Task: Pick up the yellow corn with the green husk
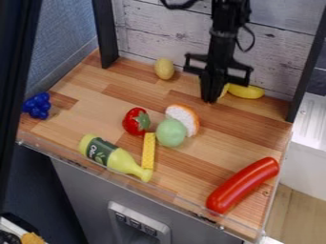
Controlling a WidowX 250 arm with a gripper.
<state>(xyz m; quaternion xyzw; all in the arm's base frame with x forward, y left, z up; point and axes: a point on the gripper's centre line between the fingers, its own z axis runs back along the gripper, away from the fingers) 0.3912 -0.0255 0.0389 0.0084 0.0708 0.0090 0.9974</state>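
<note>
We're seeing open board on the left, between blue grapes (pixel 37 106) and strawberry (pixel 134 122). We're getting a second gap at right, between bread slice (pixel 183 117) and red sausage (pixel 243 185). Mid-board we're facing a cluster: strawberry, bread slice, green ball (pixel 171 132), yellow block (pixel 148 151), bottle (pixel 113 156). Far side, potato (pixel 164 69), banana (pixel 246 91) and plank wall (pixel 159 31) are limiting us.

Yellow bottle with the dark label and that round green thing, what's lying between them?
A narrow yellow textured stick lies between the yellow bottle and the round green thing, as the camera view shows.
</note>
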